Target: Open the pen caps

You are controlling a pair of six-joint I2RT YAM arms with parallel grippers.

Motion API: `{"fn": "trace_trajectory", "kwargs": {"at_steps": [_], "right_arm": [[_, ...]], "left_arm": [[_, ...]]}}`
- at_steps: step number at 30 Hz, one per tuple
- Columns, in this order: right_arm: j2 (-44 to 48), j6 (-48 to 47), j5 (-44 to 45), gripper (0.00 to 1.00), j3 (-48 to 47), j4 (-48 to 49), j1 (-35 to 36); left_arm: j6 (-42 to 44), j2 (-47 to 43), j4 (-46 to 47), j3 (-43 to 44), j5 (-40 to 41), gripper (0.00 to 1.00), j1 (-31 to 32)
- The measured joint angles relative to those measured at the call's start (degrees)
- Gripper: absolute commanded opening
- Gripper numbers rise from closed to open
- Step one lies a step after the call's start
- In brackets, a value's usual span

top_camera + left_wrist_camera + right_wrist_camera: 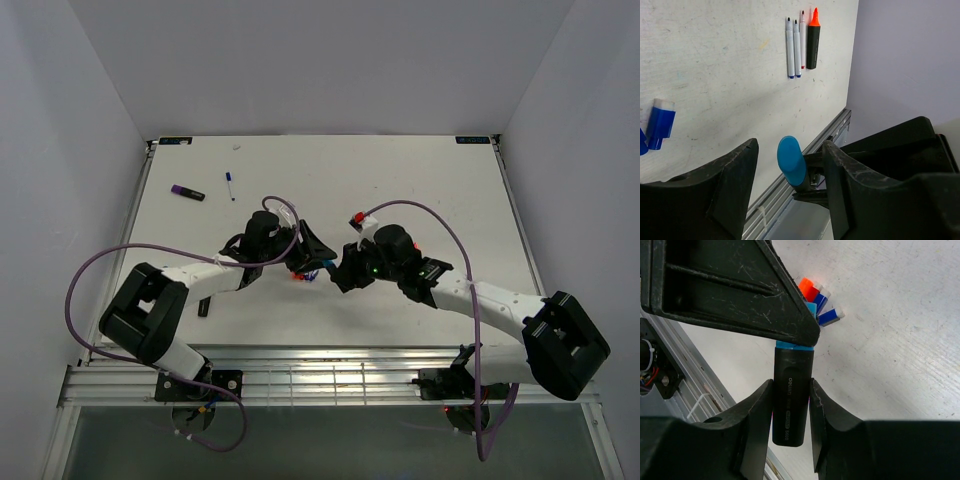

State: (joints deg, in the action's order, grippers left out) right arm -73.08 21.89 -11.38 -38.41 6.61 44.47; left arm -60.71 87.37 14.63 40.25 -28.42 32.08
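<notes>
Left gripper (790,146): jaws apart, straddling chunky blue plastic cap (791,161)
Right gripper (790,386): clamped on black plastic highlighter barrel (792,407) — cap at 12 o'clock

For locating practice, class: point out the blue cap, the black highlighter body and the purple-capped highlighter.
blue cap (791,160): left wrist view, its side.
black highlighter body (791,395): right wrist view, printed barrel.
purple-capped highlighter (192,194): top view, its black body.

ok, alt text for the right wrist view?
The right gripper clamps a black highlighter body between its fingers, its blue cap mostly hidden behind one of the left gripper's fingers crossing the top of the picture. Beyond, one orange cap and two blue caps lie on the white table.
</notes>
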Motion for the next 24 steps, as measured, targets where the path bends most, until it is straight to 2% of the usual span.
{"fn": "trace_trajectory", "kwargs": {"at_steps": [6,13,16,19,20,21,24], "right_arm": [[-0.04,0.04,0.07,0.08,0.0,0.04,0.24],[-0.48,0.22,0.98,0.08,0.0,0.48,0.46],[-0.59,0.22,1.22,0.08,0.0,0.85,0.68],[-0.7,0.22,1.51,0.08,0.0,0.9,0.72],[-0.76,0.22,1.62,0.11,0.0,0.94,0.83],[-0.81,0.22,1.77,0.22,0.0,1.03,0.87],[-0.85,0.04,1.9,0.46,0.0,1.09,0.94]], "left_arm": [[-0.66,0.28,0.81,0.28,-0.35,0.47,-0.02],[-1.01,0.28,0.98,0.26,-0.55,0.41,-0.02],[-1.25,0.28,1.01,0.26,-0.52,0.31,-0.02],[-1.49,0.28,1.36,0.26,-0.57,0.16,-0.02],[-1.36,0.28,1.44,0.26,-0.57,0.1,-0.02],[-1.36,0.28,1.46,0.26,-0.59,0.02,-0.02],[-1.29,0.28,1.49,0.26,-0.59,0.0,-0.02]]}}
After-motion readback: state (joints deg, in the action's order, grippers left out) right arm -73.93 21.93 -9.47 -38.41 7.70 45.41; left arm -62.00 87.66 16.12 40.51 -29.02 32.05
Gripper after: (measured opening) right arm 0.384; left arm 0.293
